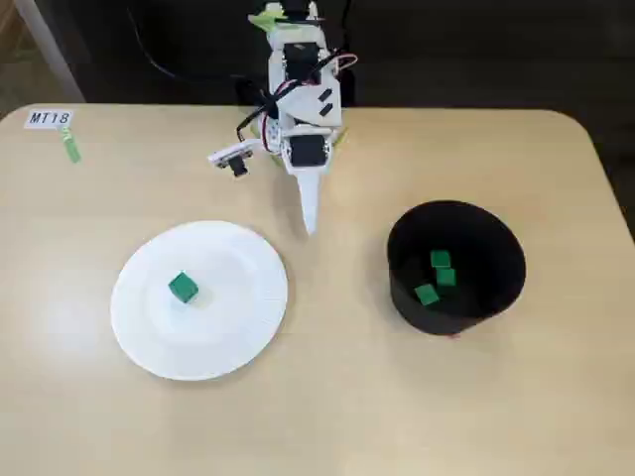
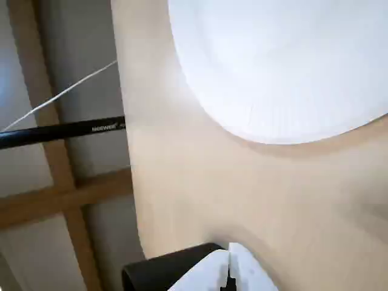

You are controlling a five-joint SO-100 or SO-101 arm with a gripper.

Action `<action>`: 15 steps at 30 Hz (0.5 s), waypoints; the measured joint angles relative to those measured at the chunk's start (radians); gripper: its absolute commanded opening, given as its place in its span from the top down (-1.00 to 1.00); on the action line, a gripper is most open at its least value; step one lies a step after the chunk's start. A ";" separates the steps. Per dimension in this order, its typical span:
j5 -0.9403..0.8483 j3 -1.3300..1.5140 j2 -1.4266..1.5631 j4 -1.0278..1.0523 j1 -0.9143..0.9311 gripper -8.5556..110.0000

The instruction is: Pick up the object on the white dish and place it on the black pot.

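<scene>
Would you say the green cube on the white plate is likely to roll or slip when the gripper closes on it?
The green cube probably won't roll: it sits on a flat face. Being small, it looks light, so it might skid across the smooth plate if nudged off-centre.

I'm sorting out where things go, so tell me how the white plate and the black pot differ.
The plate is white, flat and wide with a ribbed rim; the pot is matte black, narrower, with upright walls. The plate holds one green cube; the pot holds three green cubes. In the fixed view the plate lies left of the gripper, the pot right. Both are round and rest on the table.
</scene>
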 measured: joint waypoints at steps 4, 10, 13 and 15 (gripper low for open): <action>-0.018 -0.012 0.000 0.071 -0.021 0.86; -0.018 -0.012 0.000 0.092 -0.012 0.86; -0.018 -0.012 0.000 0.092 -0.017 0.86; -0.020 -0.012 0.000 0.092 -0.015 0.86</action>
